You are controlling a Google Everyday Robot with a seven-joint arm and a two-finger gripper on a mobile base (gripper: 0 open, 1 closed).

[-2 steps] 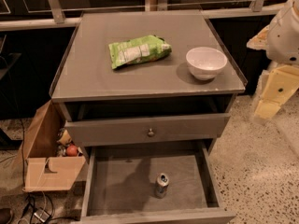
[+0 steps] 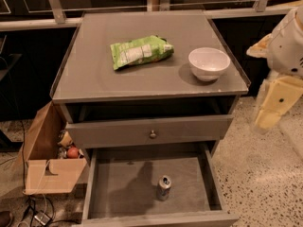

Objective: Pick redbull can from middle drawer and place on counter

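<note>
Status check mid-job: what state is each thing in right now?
middle drawer: pulled open.
redbull can: upright on the drawer floor, ungrasped.
knobbed drawer: closed.
white bowl: upright on counter, empty.
green snack bag: lying flat on counter.
pincer: off the counter's right side, away from the can.

The arm (image 2: 289, 39) enters at the right edge of the view, white segments angled downward, with the pale yellow gripper (image 2: 269, 115) hanging below them and pointing down-left.
</note>
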